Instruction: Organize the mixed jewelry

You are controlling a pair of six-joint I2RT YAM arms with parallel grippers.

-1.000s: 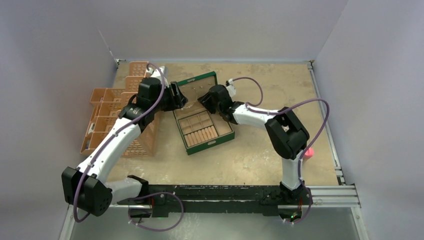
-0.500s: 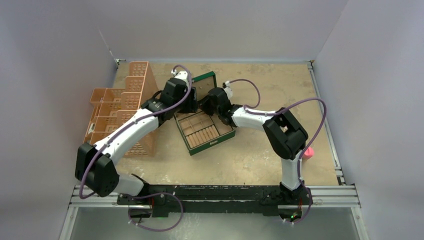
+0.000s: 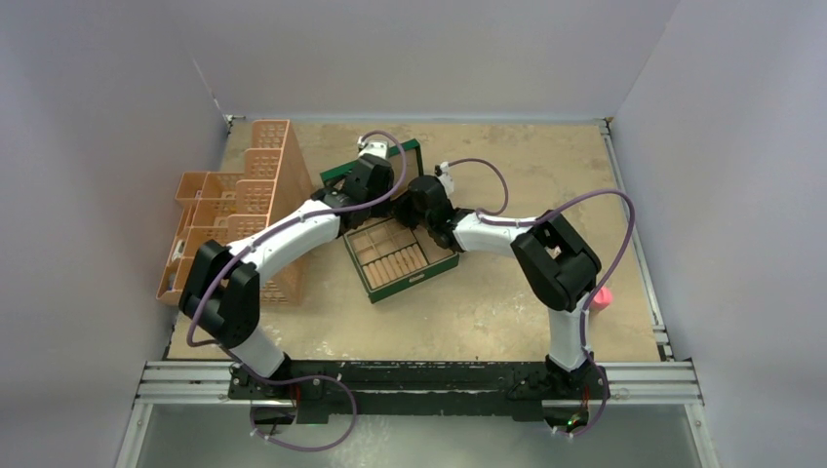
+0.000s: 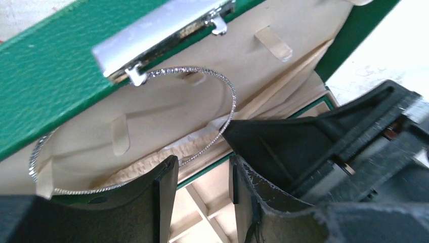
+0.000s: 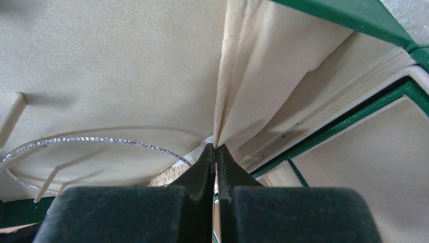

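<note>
Hoop point(image 4: 234, 101), caught on lid tabs point(image 4: 120, 135), apparently stored there; right end effector point(image 5: 216, 149) pressed together at lining fold point(image 5: 222, 91) beside it, left end effector point(image 4: 202, 167) spread below, empty.

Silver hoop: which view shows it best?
Left wrist: the hoop shows as almost a full loop. The right wrist catches only one arc; the top view shows none of it.

Glittery metal hoop point(image 4: 234, 101) on matt, seemingly suede-like lining point(image 4: 167, 109); grained green box point(image 4: 45, 76).
</note>
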